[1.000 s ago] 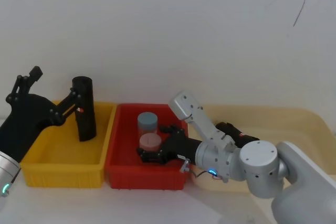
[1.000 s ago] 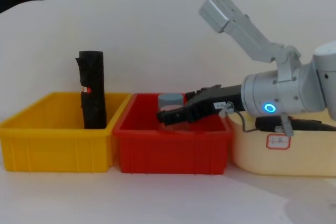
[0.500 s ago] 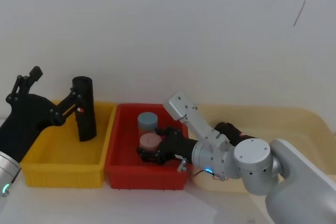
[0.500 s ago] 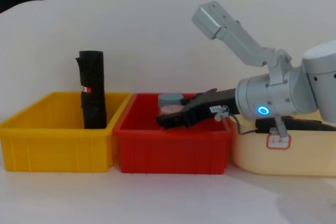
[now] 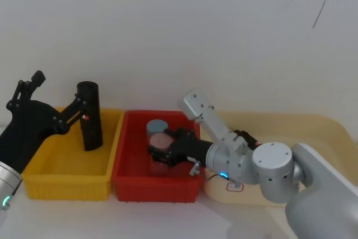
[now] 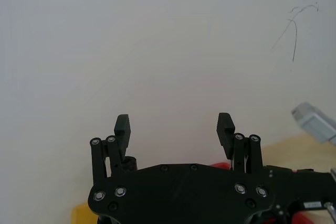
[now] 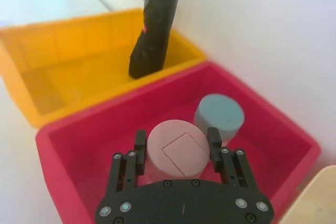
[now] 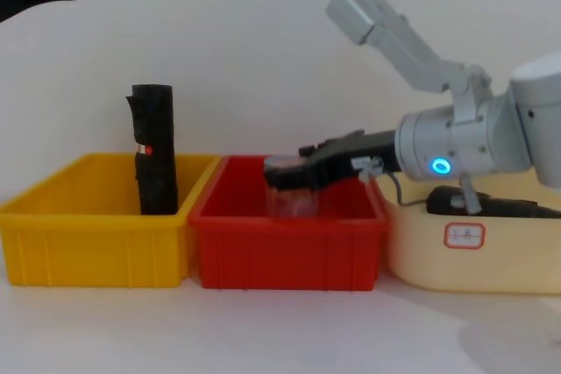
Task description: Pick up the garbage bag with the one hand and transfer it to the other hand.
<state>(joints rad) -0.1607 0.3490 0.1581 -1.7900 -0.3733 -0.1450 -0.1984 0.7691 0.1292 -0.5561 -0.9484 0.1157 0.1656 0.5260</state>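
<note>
The right gripper [image 7: 177, 148] reaches leftward and low over the red plastic bin [image 5: 134, 186] at the middle of the white tabletop [image 8: 263, 330], its silver wrist with a blue-lit ring level behind it and the grey upper link angled up and back. Its black fingers [image 7: 214, 142] sit either side of a pink cylindrical container [image 7: 175, 150] and are clamped on it; in the chest view that container hangs at the bin's rim height. Just behind it, farther in the same bin, stands a blue-grey cylindrical container [image 7: 219, 116]. To the right of the red bin is a cream plastic tub [image 8: 491, 260] with a slim black roll [image 8: 491, 205] lying in it. On the other side, touching the red bin, is a yellow plastic bin [image 5: 67, 186]; the garbage bag [image 8: 153, 151], a thick black roll with a small red-and-white sticker, stands upright near that bin's far wall, rising well above the rim. The left gripper [image 6: 175, 127] is raised above the tabletop's left edge, pointing toward the white back wall, its two fingertips spread wide apart with nothing between them.
</note>
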